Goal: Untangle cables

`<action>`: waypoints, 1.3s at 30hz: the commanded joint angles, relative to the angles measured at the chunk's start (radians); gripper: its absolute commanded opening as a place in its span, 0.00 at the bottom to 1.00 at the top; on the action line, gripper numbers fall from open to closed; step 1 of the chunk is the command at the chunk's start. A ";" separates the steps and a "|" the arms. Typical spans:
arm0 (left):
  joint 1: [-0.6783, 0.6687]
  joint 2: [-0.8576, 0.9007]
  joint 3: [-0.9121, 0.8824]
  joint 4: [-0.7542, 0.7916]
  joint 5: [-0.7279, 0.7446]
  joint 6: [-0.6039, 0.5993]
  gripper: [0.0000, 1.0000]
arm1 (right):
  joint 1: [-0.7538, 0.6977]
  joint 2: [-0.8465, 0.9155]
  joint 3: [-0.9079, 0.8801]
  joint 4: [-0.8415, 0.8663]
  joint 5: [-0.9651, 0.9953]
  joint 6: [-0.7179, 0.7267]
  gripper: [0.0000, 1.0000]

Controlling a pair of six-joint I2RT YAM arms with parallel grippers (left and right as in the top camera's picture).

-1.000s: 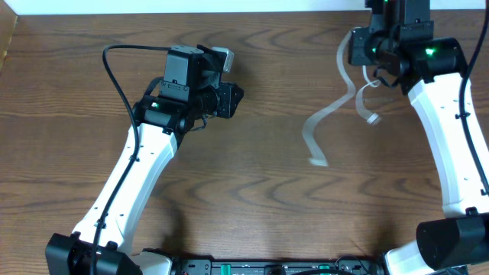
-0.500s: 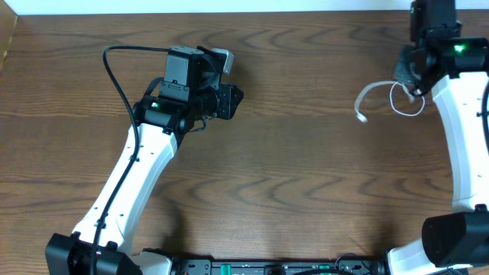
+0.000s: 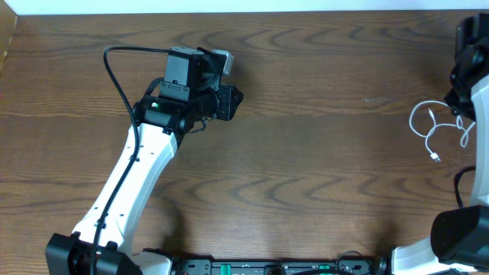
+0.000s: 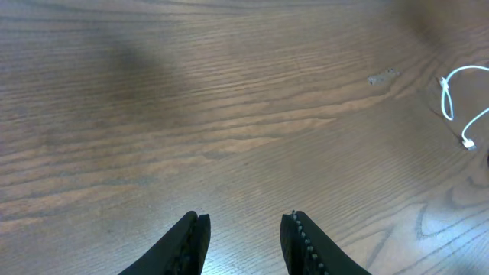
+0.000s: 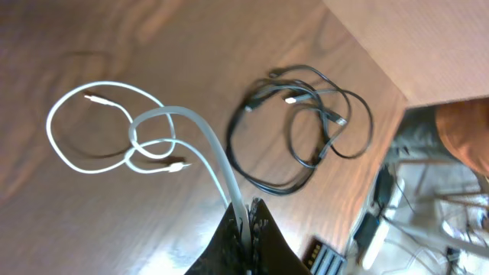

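My right gripper (image 5: 247, 216) is shut on the white cable (image 5: 114, 130), which runs up out of the jaws and hangs in loose loops over the wood. The black cable (image 5: 306, 130) lies coiled on the table by itself, close to the table's edge and apart from the white one. In the overhead view the white cable (image 3: 435, 131) dangles at the far right beside my right arm (image 3: 472, 72); part of the black cable shows below it. My left gripper (image 3: 232, 101) hovers left of centre, open (image 4: 244, 229), with nothing between its fingers.
The table's right edge (image 5: 367, 46) runs close behind the black cable; beyond it, lower down, are a power strip (image 5: 380, 237) and other gear. A thick black wire (image 3: 113, 69) arcs off my left arm. The white wall borders the table's far edge.
My right arm has swung from the back of the table to the far right edge, carrying the white cable with it. The left arm has not moved.
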 commanded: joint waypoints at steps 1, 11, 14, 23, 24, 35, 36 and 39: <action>0.001 0.009 -0.002 -0.003 -0.013 0.017 0.36 | -0.043 -0.019 0.002 -0.018 0.039 0.038 0.01; 0.001 0.009 -0.002 -0.003 -0.013 0.034 0.36 | -0.177 -0.027 -0.127 0.019 0.063 -0.020 0.01; 0.001 0.009 -0.002 -0.003 -0.013 0.035 0.36 | -0.194 -0.069 -0.240 0.119 0.031 -0.063 0.01; 0.001 0.009 -0.002 -0.004 -0.013 0.035 0.36 | -0.290 -0.285 -0.640 0.455 -0.091 -0.180 0.01; 0.001 0.009 -0.002 -0.005 -0.013 0.035 0.36 | -0.311 -0.287 -0.658 0.461 -0.089 -0.180 0.01; 0.001 0.009 -0.002 -0.006 -0.013 0.035 0.35 | -0.483 -0.233 -0.669 0.469 -0.142 -0.189 0.01; 0.001 0.009 -0.002 -0.005 -0.013 0.035 0.36 | -0.484 -0.218 -0.669 0.474 -0.151 -0.190 0.01; 0.001 0.008 -0.002 -0.002 -0.013 0.035 0.35 | -0.484 -0.157 -0.670 0.494 -0.185 -0.189 0.01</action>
